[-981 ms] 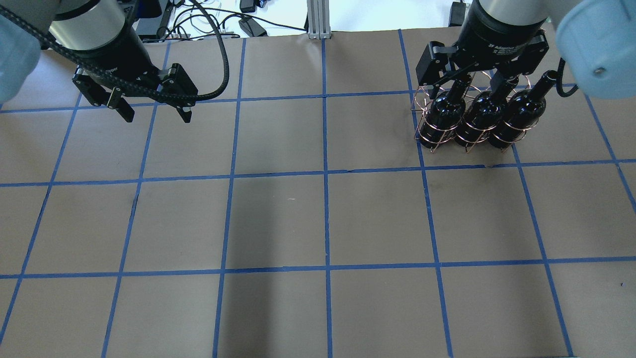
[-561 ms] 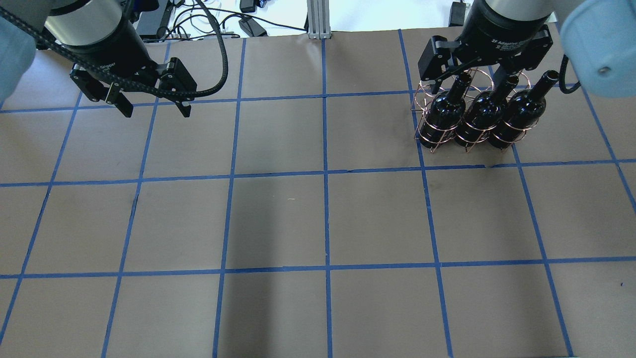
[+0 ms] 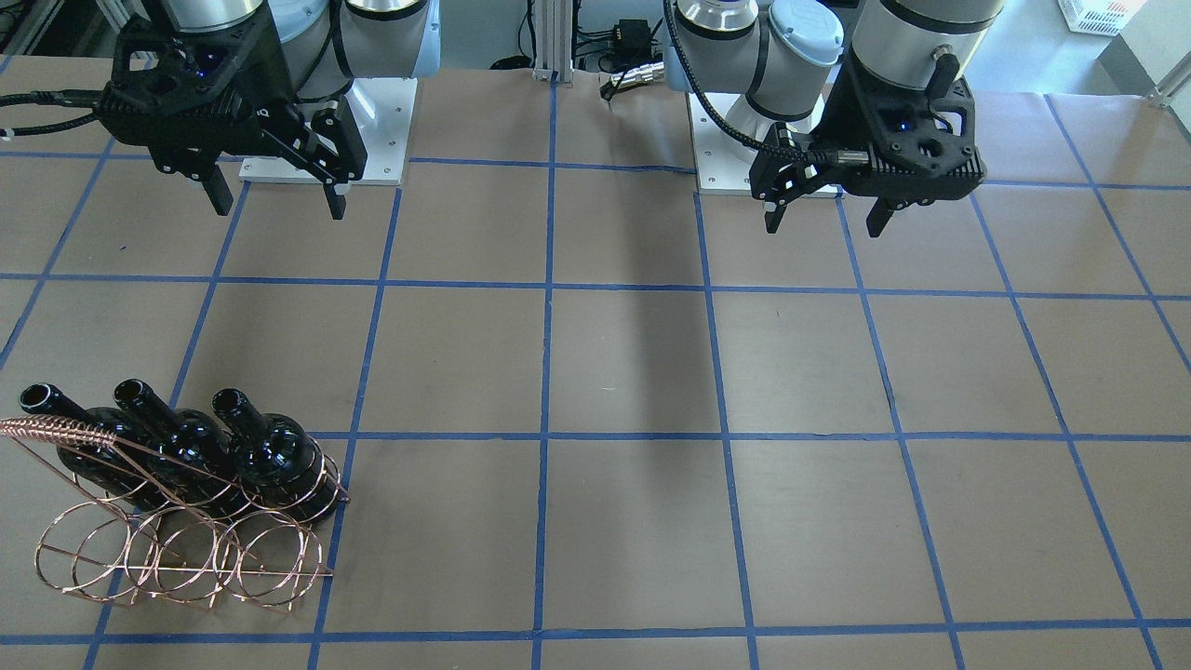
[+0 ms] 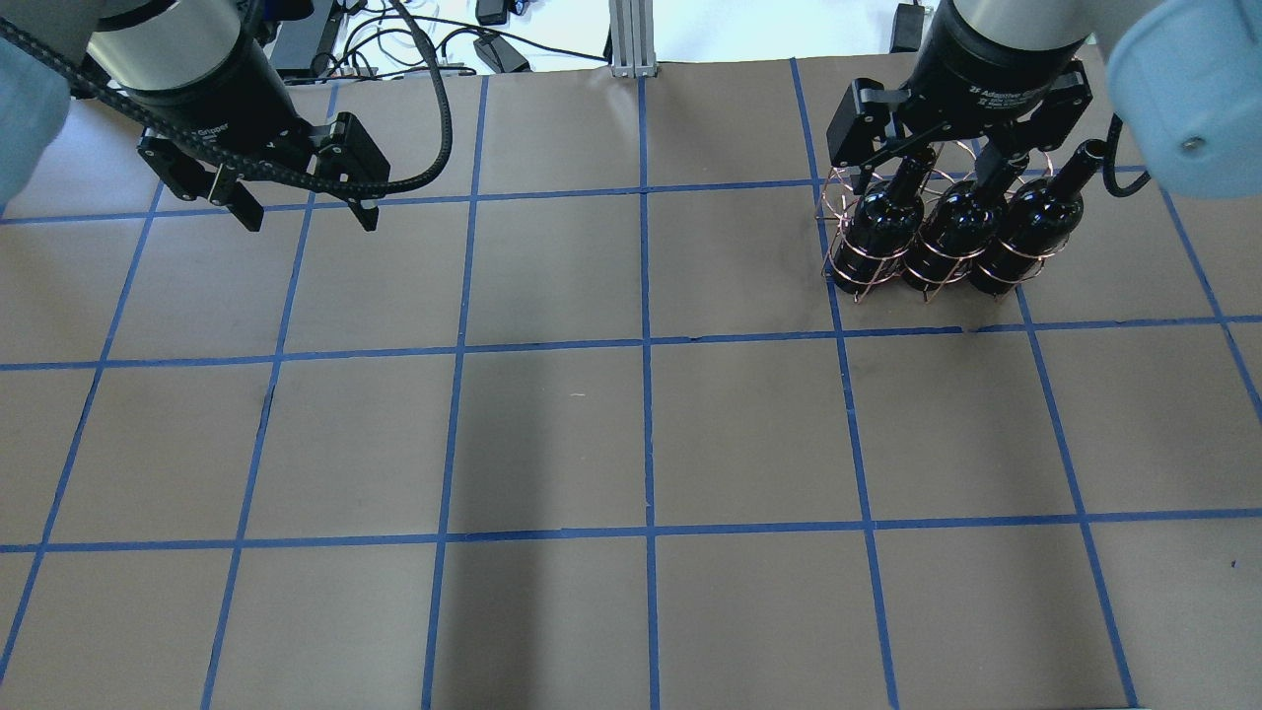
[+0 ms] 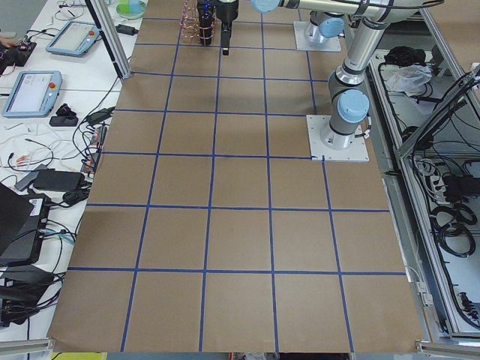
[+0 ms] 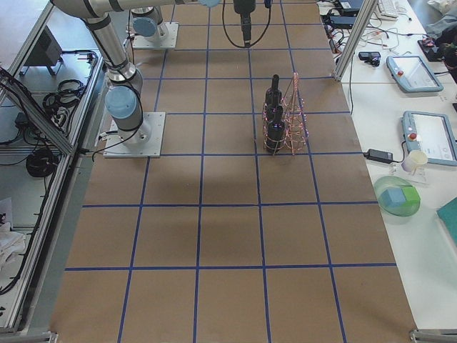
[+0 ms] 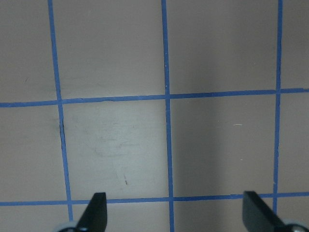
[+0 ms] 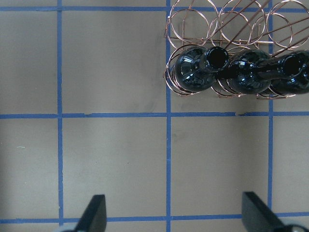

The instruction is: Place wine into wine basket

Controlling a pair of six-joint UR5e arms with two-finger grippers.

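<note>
The right gripper (image 3: pixel 279 207) hangs above the bench (image 4: pixel 552 444) with its jaws spread wide and nothing held. Its wrist camera shows only brown paper and blue tape lines (image 8: pixel 168 159) between the two fingertips (image 8: pixel 96 212).

Ahead of this gripper and off to one side stands the basket (image 3: pixel 186 530), a copper wire rack of joined hoops resting on the bench. Three wine bottles (image 8: pixel 195 70) stand in it side by side, each ringed by its own hoops, mouths open and pointing up. They fill the row of hoops on the gripper's side, and the rest of the hoops lie beyond them. The bottle at the end of the row sits closest to the gripper's centre line, and the other two are further out to the side. The gripper is apart from the bottles and the wire and touches none of them. The twisted handle (image 3: pixel 56 431) rises on the far side of the bottles from the gripper.

The left gripper (image 4: pixel 312 222) is well apart from the basket, across the bench. Its jaws are also wide apart and empty, with bare paper and tape below them.
</note>
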